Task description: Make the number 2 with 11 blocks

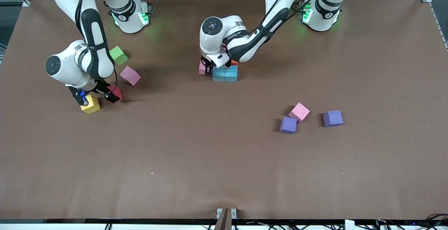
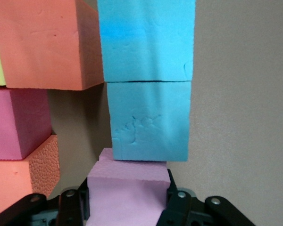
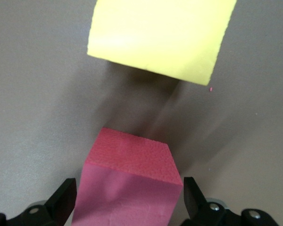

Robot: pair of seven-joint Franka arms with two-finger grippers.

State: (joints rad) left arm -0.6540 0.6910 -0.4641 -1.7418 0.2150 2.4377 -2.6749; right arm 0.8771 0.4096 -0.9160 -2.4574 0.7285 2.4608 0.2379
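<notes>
The left gripper (image 1: pixel 209 69) is down at the middle of the table, at the partly built number 2 (image 1: pixel 224 71). Its fingers (image 2: pixel 177 200) sit on either side of a light pink block (image 2: pixel 127 193), touching both faces. That block's edge meets the nearer of two blue blocks (image 2: pixel 148 120) lined up end to end. Beside the blue pair, in the left wrist view, stands a column of an orange block (image 2: pixel 45 42), a deep pink block (image 2: pixel 19 122) and another orange block (image 2: pixel 23 172), with a sliver of yellow at the frame edge. From the front most of this cluster is hidden under the left arm's wrist, so its full shape cannot be told.

The right gripper (image 1: pixel 94 95) is low over the right arm's end of the table, with its fingers (image 3: pixel 63 200) open on either side of a red block (image 3: pixel 132 183); the block rests on the table. A yellow block (image 1: pixel 90 104) lies just beside it. A pink block (image 1: pixel 130 75) and a green cube (image 1: pixel 119 55) lie farther from the front camera.

Toward the left arm's end, nearer the front camera, a pale pink block (image 1: pixel 299 112) touches a purple block (image 1: pixel 288 125), and a second purple block (image 1: pixel 333 118) lies near them.
</notes>
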